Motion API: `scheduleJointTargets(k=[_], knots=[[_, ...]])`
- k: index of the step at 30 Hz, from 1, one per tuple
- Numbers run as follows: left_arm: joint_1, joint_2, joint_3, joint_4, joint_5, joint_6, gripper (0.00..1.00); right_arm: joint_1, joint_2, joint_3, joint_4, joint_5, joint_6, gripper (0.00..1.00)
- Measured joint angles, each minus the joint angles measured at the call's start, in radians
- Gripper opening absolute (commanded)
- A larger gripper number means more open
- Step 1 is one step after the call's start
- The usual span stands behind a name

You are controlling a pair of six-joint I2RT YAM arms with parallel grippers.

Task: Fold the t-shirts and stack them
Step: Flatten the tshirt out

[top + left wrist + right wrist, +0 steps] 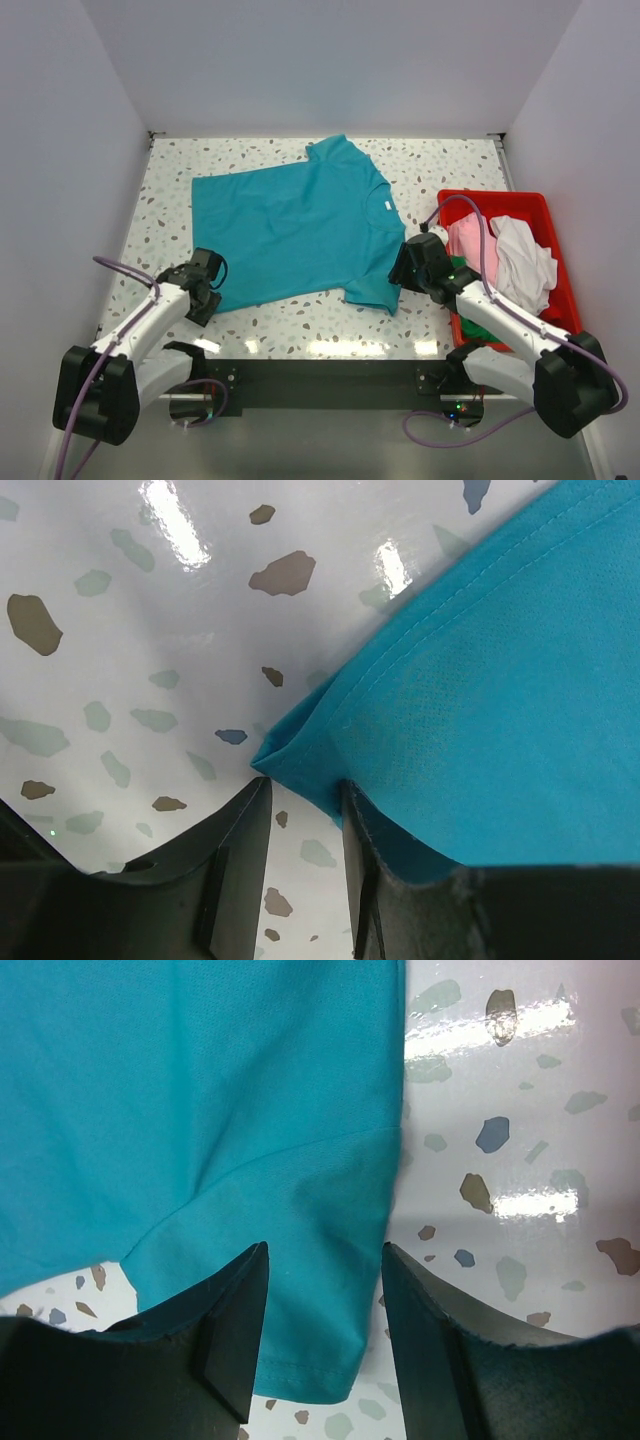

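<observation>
A teal t-shirt [295, 225] with a small white neck label [385, 205] lies spread flat on the speckled table, neck to the right. My left gripper [205, 277] is at its near-left hem corner. In the left wrist view the jaws [306, 785] are open, the folded teal corner [290, 760] sits at the fingertips and the right finger is over the cloth. My right gripper [410, 265] is at the near sleeve. In the right wrist view its jaws [323, 1250] are open and straddle the sleeve [300, 1340] without closing on it.
A red plastic bin [545, 205] stands at the right edge of the table and holds a pink shirt [468, 240], a white shirt [522, 262] and a green one [478, 328]. White walls close in the table on three sides.
</observation>
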Motion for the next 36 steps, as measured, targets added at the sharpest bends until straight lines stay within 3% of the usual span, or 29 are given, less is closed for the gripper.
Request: scheduleJointTargets(k=[5,14,27,36], knots=[[-0.001,0.035,0.003,-0.004,-0.031,-0.019,0.32,0.000,-0.015,0.000,-0.016,-0.001,-0.008,0.54],[0.000,0.051,0.005,0.008,-0.118,-0.006,0.00,0.000,-0.087,0.000,-0.068,-0.042,-0.023,0.55],[0.150,0.023,0.004,0.130,-0.153,0.171,0.00,0.071,-0.058,-0.014,-0.063,-0.052,0.008,0.52],[0.152,0.027,0.004,0.189,-0.148,0.238,0.00,0.348,-0.049,-0.013,-0.083,0.063,0.101,0.52]])
